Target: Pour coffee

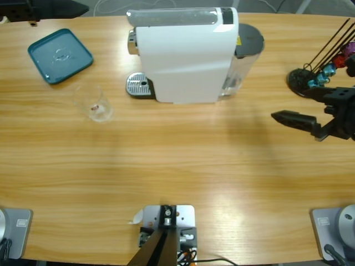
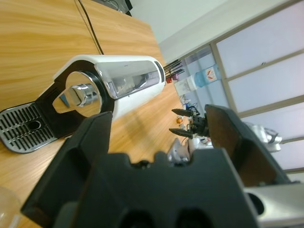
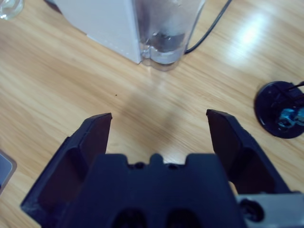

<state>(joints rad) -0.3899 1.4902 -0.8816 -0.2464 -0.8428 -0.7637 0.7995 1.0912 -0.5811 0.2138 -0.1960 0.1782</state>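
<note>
A small clear glass (image 1: 97, 104) stands on the table left of the white coffee machine (image 1: 186, 52). I see no amber coffee in it, only a small reddish mark at its bottom. The left wrist view catches the glass's rim (image 2: 4, 209) at its bottom left corner. My left gripper (image 2: 159, 114) is open and empty, looking along the table at the machine's spout (image 2: 80, 95) and drip tray (image 2: 23, 128). It shows only partly in the high view. At the table's right side my right gripper (image 1: 289, 104) (image 3: 159, 116) stands open and empty over bare wood, near the machine's water tank (image 3: 166, 33).
A teal square tray (image 1: 60, 55) lies at the back left. A black round stand (image 1: 302, 82) with thin rods and coloured beads sits at the right edge, close to the right gripper. A cable (image 3: 209, 28) runs behind the machine.
</note>
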